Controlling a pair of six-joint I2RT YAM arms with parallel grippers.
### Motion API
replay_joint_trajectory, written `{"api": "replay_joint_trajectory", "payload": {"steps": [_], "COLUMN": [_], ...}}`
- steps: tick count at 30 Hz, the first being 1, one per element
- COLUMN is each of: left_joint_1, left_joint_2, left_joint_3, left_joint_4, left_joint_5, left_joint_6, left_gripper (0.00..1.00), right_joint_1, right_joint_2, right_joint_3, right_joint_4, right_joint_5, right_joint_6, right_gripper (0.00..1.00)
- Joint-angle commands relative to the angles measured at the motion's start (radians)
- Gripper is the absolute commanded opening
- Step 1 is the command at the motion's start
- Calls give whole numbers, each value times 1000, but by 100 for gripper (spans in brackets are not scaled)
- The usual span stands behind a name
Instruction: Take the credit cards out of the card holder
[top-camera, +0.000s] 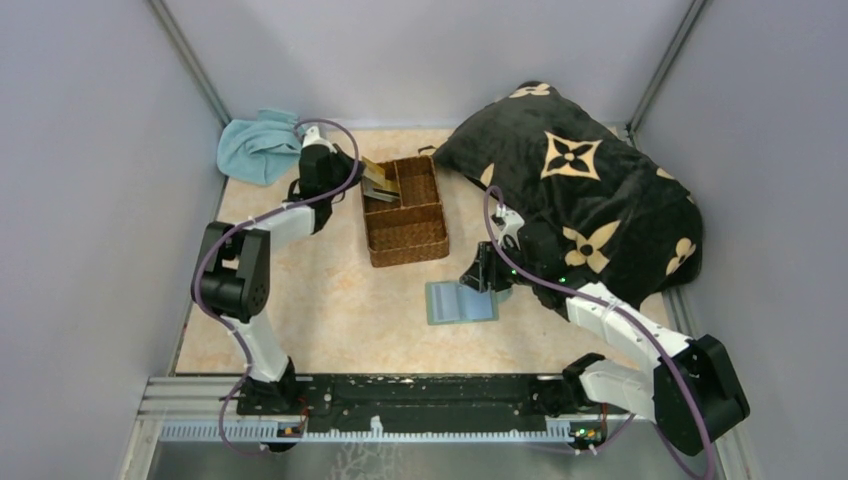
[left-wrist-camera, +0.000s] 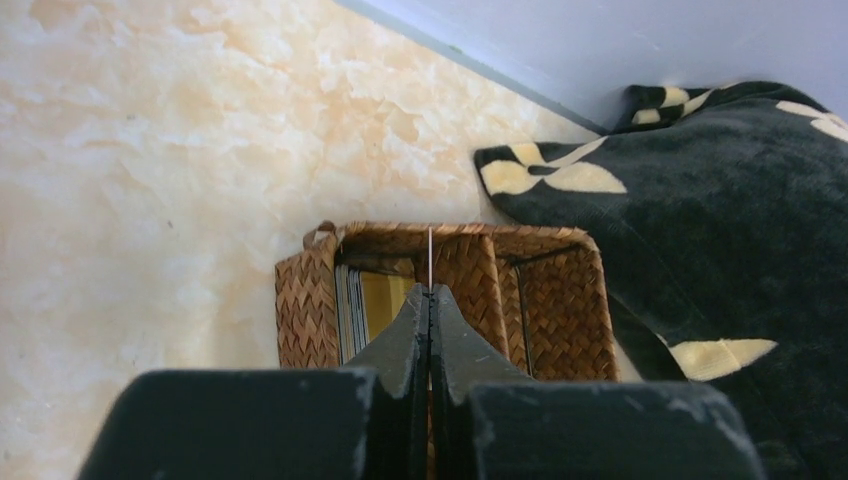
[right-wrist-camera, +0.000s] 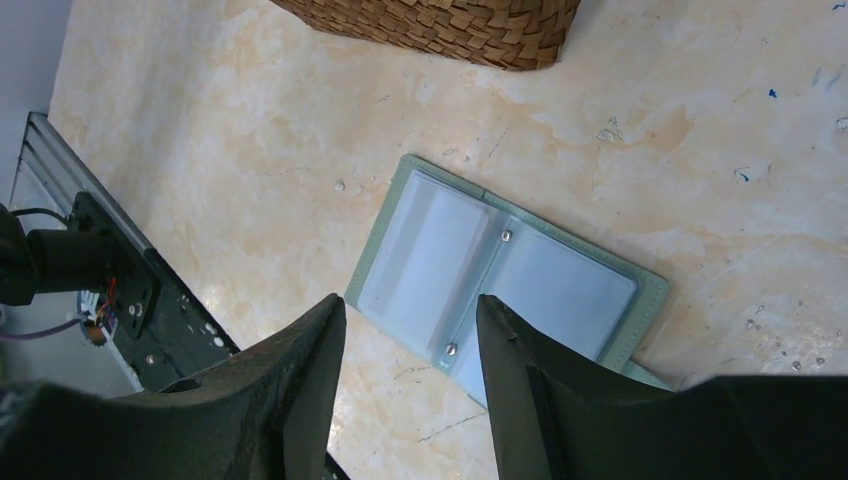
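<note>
A lab test cell is suggested: the table (top-camera: 330, 310) is enclosed by grey panels (top-camera: 90, 200), and arms (top-camera: 245, 270) are bolted to a rail (top-camera: 430, 395) at 6 o'clock.

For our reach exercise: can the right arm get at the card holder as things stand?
Probably yes: the right gripper hangs open just over the card holder, lying open on the table, nothing between.

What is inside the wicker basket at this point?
Several cards stand in one end compartment of the basket; the left end effector pinches another above it. That compartment's floor is hidden; no cards show in the others.
</note>
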Motion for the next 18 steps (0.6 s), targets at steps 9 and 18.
{"api": "replay_joint_trajectory", "payload": {"steps": [9, 18], "left_joint_1": [-71, -74], "left_joint_2": [82, 123], "left_joint_3": [15, 57], "left_joint_4": [24, 25], "left_joint_5": [-120, -147], "left_joint_6": [-53, -57], "left_gripper": [0, 14], "right_joint_1": [-15, -16], "right_joint_2": [-3, 11], "right_joint_3": [-4, -10], "right_joint_4": [70, 80], "right_joint_5": [-41, -56], "right_joint_6": [-3, -3], "right_gripper": [51, 51]}}
